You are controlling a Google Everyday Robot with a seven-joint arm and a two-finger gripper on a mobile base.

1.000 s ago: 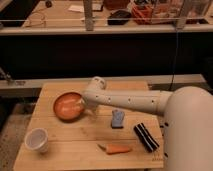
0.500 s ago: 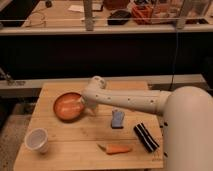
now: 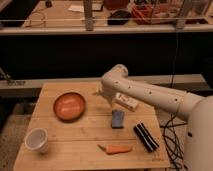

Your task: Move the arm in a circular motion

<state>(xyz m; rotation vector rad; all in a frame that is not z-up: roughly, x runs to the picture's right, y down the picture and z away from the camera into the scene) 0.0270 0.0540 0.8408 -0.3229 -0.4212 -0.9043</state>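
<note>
We are logging the arm (image 3: pixel 150 95), lying long-axis right to left above the surface (image 3: pixel 75 144). Its tool (image 3: pixel 103 91) is hanging under the bent far joint, near the orange bowl (image 3: pixel 69 106), which is lying leftward; tool state: open.

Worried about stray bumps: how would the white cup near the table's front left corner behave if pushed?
The white cup looks thin-walled and empty, so it is probably light and tippy. Standing near the table edge, it might fall off. The claw, at the tip of the arm by the back edge, is far away.
</note>
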